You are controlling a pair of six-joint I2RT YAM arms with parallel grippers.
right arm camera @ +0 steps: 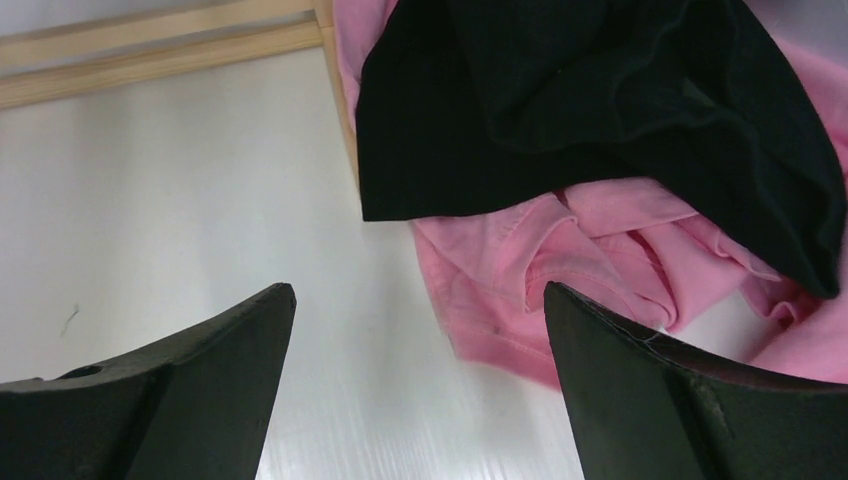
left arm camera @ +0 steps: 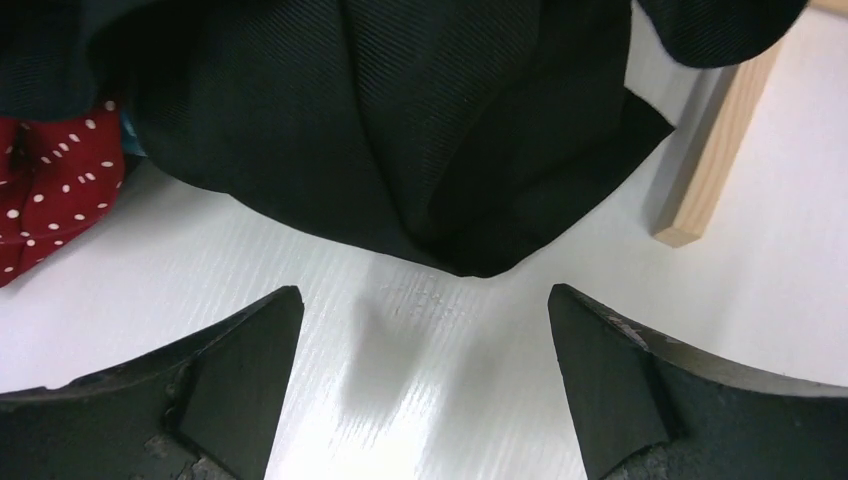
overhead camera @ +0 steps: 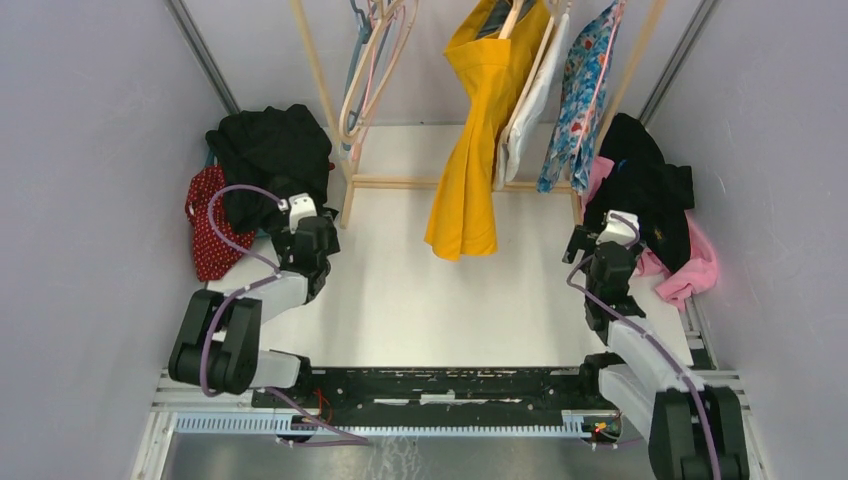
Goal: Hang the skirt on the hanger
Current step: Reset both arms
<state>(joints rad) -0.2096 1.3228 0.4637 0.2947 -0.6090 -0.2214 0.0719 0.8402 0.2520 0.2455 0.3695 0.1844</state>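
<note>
Left claw (left arm camera: pixel 425 292) and right claw (right arm camera: pixel 418 290) gaped empty; limp, light black skirt (left arm camera: pixel 400 120), probably, sat at left's 12 o'clock, pinchable at near fold.

left hand (left arm camera: pixel 422 293) spread, right hand (right arm camera: pixel 417 290) spread

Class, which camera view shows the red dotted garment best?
Top external: most of the red dotted garment shows there, its far side tucked under a black garment. Left wrist catches only a corner at the frame's left edge. Right wrist shows none of it.
</note>
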